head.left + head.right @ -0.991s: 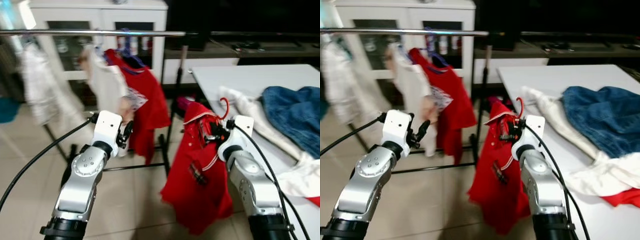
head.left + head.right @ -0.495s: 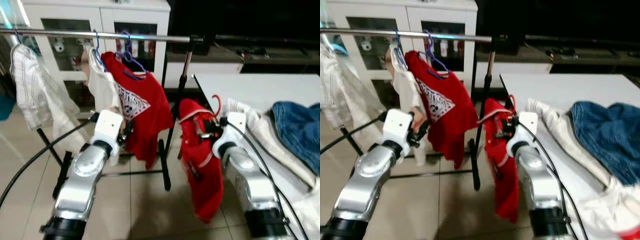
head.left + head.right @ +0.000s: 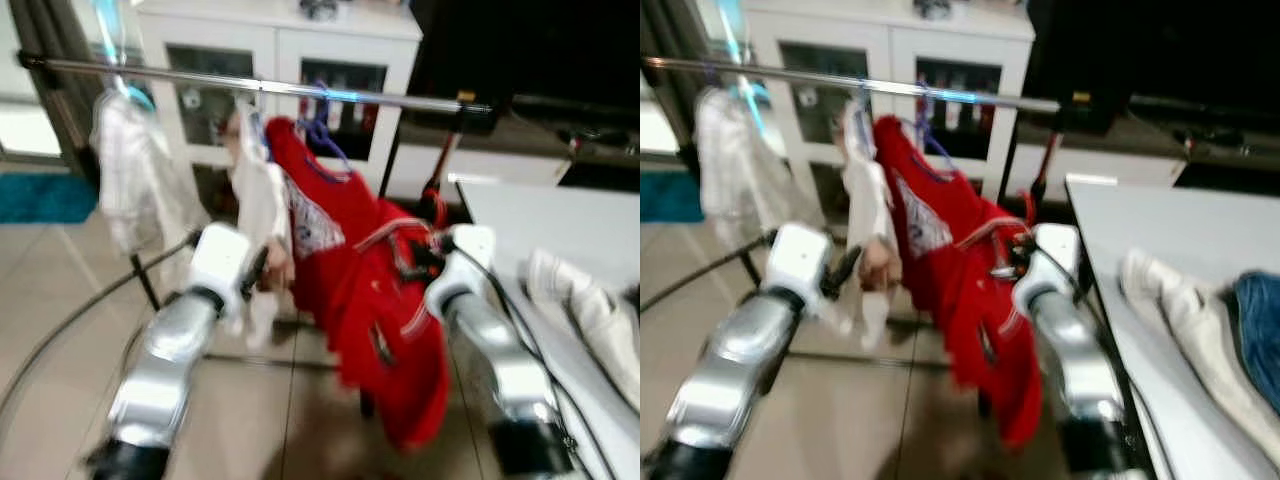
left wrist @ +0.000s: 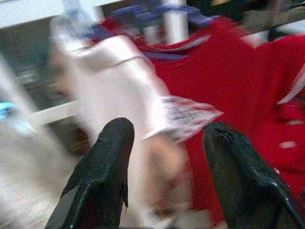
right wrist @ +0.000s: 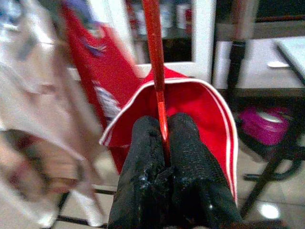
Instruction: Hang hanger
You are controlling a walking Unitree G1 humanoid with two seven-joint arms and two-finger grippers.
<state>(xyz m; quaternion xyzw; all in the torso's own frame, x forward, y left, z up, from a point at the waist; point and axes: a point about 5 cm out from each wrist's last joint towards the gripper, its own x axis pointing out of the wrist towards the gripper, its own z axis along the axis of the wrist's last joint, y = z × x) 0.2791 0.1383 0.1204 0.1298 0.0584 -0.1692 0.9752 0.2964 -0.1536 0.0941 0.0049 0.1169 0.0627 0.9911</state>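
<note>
White cabinets [image 3: 280, 60] with glass doors stood at the far side of the room, behind a metal clothes rail [image 3: 250, 85] that ran across the scene. Compared with a second earlier, the whole view had swung left and the rail now spanned more of the picture, while the white table [image 3: 1160, 260] and its heap of clothes had slid towards the right edge. That shift belonged to the camera, so the robot had evidently turned and closed on the rail; blur in the head views supported this.

The right gripper [image 5: 164, 143] remained clenched on the stem of the red hanger [image 5: 155, 57], carrying the red shirt [image 3: 390, 320] just in front of the red printed T-shirt [image 3: 320, 215] already hanging there. The hanger's hook had not reached the rail and sat below it.

The left gripper [image 4: 167, 157] was held out unclenched, with nothing between its fingers, near the white garment [image 3: 260, 200] on the rail. A second pale garment [image 3: 135, 175] hung further left.

Judgement: the approach was largely complete. What remained was to lift the hook above the bar and lower it into a free stretch, probably right of the printed T-shirt. The crowding of hung clothes there posed a risk of snagging.
</note>
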